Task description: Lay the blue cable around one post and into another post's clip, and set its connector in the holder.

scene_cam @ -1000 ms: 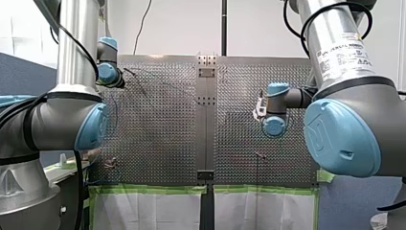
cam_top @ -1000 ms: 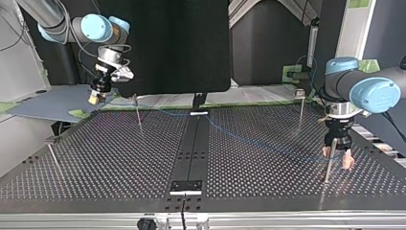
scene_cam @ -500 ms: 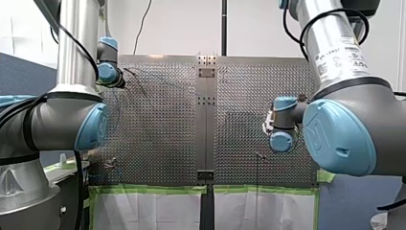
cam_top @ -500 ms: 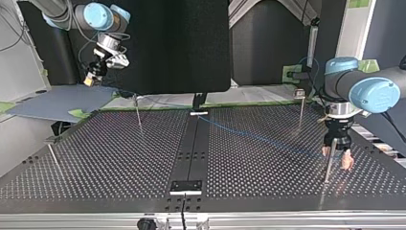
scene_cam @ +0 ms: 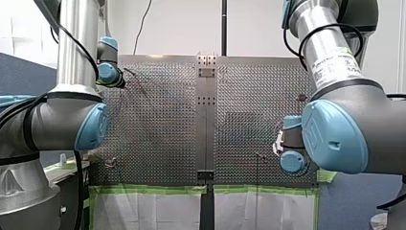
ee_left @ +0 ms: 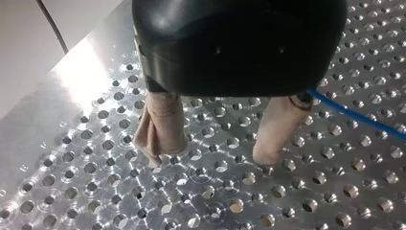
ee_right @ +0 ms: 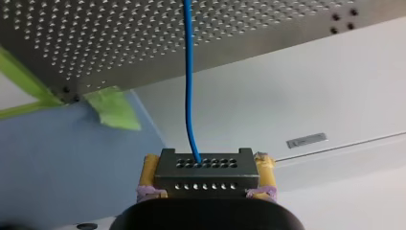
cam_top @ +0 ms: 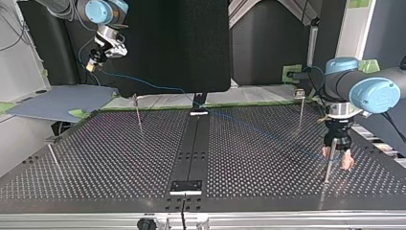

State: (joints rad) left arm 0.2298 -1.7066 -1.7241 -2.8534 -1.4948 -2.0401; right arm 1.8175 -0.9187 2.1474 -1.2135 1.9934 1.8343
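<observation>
In the top view my right gripper hangs high beyond the table's far left corner. The right wrist view shows its yellow pads shut on a grey perforated connector block. From the block the blue cable runs slack. In the top view the cable slopes down to the table's far edge and crosses the table to my left gripper. That gripper stands open low over the plate, its beige fingers either side of a thin post. The cable passes beside one finger.
Other thin posts stand at the far left, far right and near left of the top view. A black strip runs down the middle of the perforated table, with a small plate at its near end.
My right arm has carried the connector back and further towards the top view's left, lifting the cable off the table there. My left arm has stayed put.
</observation>
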